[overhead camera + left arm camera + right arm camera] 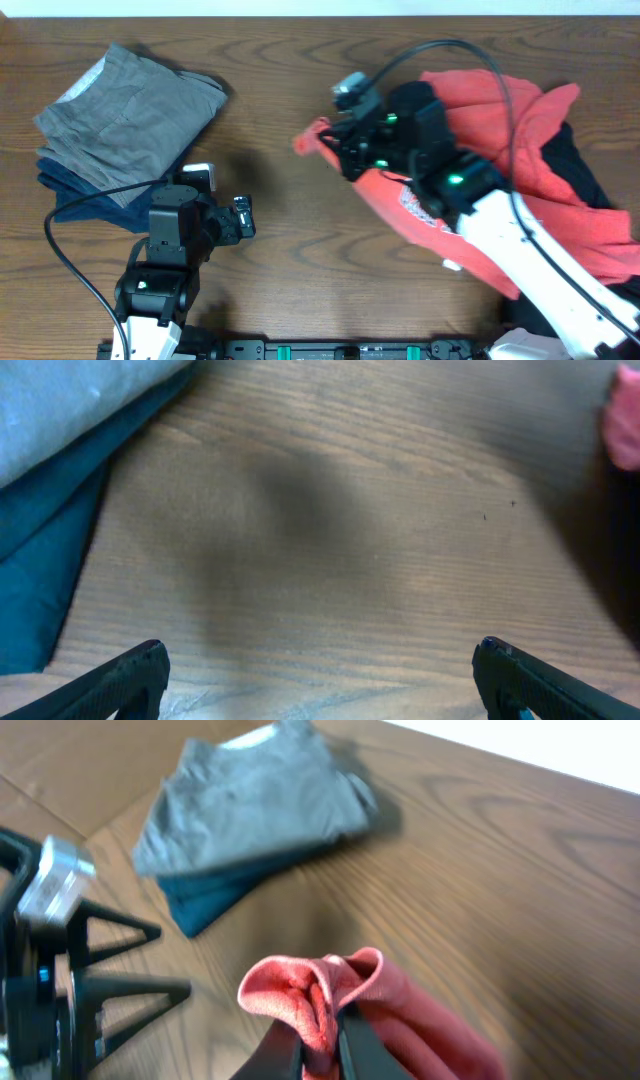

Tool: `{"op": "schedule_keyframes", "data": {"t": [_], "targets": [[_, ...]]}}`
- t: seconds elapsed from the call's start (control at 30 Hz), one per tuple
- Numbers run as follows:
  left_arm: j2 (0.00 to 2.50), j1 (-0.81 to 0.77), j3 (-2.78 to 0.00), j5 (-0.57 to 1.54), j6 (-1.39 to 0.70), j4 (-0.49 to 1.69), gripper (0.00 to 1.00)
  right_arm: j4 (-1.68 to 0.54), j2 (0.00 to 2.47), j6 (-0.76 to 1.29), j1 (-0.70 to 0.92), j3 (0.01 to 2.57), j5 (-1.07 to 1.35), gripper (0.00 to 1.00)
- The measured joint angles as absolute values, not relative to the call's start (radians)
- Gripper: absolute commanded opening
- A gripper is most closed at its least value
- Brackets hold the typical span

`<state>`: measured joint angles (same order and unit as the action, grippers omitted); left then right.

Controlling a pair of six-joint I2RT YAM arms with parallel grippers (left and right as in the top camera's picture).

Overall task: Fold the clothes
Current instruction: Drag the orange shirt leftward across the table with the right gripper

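Right gripper point(322, 1032): clenched on a bunched edge of the coral-red soft fabric T-shirt point(500, 110). The fingers point(362, 1045) sit close together with the pink fold pinched between them and puffing up above the tips. From overhead, my right gripper point(325, 135) holds the shirt's leftmost corner, near the middle of the brown wood-grain table point(290, 270). That corner is off the wood. The rest of the shirt is crumpled on the right side of the table, partly under my right arm. Navy-and-white lettering shows just beside the arm. A black fabric garment point(585, 175) lies against the shirt at the far right, partly covered by it.

Left gripper point(320, 650): released, jaws spread wide, only bare wood between them. From overhead, my left gripper point(243, 218) is low on the left side, well apart from the shirt.

A folded grey fabric garment point(130, 105) is stacked on a dark navy fabric garment point(85, 195) at the table's left. The navy edge pokes out beneath, near my left arm.
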<state>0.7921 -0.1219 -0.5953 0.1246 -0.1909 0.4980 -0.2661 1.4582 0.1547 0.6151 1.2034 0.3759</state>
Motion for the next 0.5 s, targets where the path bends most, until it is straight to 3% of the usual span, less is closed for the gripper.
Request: {"op": "schedule_keyframes", "data": {"t": [0.07, 0.3, 0.5], "targets": [[0.792, -0.122, -0.595, 0.125, -0.191, 0.498, 0.98, -0.208, 1.509, 0.16, 0.647, 1.203, 0.355, 0.1], [0.793, -0.122, -0.595, 0.125, -0.191, 0.498, 0.98, -0.292, 1.597, 0.247, 0.659, 1.201, 0.15, 0.65], [0.793, -0.121, -0.596, 0.147, -0.192, 0.485, 0.98, -0.557, 1.476, 0.307, 0.506, 1.199, -0.051, 0.87]]}}
